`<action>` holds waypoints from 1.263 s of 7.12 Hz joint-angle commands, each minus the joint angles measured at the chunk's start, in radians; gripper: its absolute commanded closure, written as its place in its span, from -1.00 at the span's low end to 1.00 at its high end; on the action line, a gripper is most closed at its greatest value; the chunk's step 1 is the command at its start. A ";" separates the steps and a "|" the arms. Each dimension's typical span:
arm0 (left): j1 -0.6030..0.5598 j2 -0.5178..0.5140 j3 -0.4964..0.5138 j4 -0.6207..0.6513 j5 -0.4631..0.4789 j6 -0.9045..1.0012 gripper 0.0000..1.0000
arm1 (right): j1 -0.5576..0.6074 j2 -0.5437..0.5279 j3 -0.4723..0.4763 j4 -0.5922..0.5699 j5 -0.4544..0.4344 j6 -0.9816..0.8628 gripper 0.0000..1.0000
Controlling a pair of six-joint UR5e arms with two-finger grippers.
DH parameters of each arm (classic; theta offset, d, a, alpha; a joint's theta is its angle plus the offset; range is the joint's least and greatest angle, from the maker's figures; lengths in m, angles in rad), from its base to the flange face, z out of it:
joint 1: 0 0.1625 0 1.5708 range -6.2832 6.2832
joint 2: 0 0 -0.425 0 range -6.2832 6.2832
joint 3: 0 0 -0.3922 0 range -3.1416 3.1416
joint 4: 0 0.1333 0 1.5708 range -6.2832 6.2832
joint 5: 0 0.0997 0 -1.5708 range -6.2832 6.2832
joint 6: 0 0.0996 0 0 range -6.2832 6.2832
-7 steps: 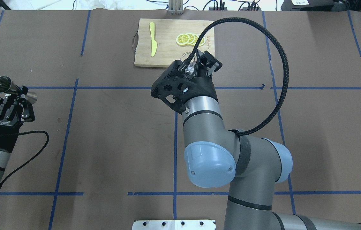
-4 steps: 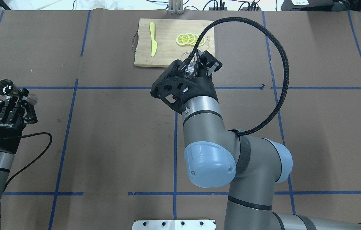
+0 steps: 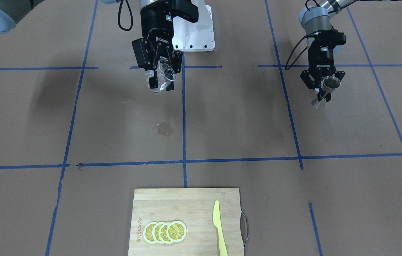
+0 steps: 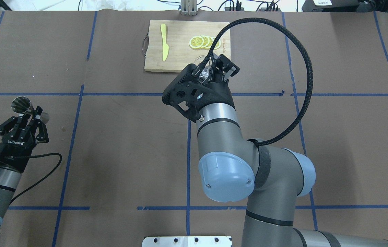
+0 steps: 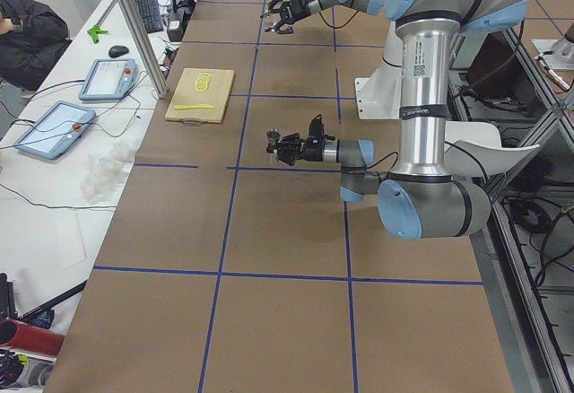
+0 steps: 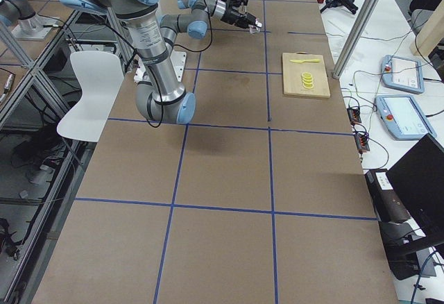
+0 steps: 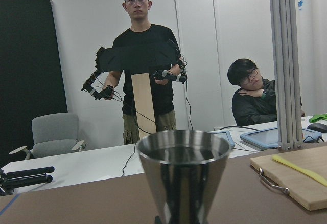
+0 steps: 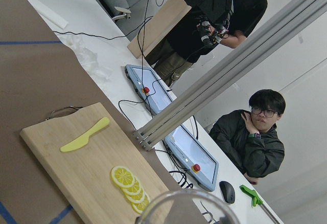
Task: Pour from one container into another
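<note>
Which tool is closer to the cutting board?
Right. The right tool, gripping the glass cup, faces the cutting board; the left tool, gripping the jigger, is far aside.

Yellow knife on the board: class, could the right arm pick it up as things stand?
Probably not: the right hand is shut on the glass, though the way to the knife looks open.

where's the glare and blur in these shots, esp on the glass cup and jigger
Right wrist view: the glass cup is a soft blur at the bottom edge, the cutting board behind it sharp. Left wrist view: the jigger shows streaky reflections, fairly sharp. Front-facing view: the cup reads faint against the brown paper, soft shadows on the table.
</note>
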 commanded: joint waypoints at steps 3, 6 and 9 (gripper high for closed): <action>0.066 -0.003 0.028 -0.052 -0.002 -0.047 1.00 | 0.000 -0.001 0.001 0.000 0.000 0.000 1.00; 0.086 -0.003 0.054 -0.067 -0.004 -0.070 1.00 | 0.000 -0.004 0.001 0.000 0.000 0.001 1.00; 0.099 -0.041 0.091 -0.067 -0.032 -0.103 1.00 | 0.000 -0.004 0.001 0.000 0.000 0.001 1.00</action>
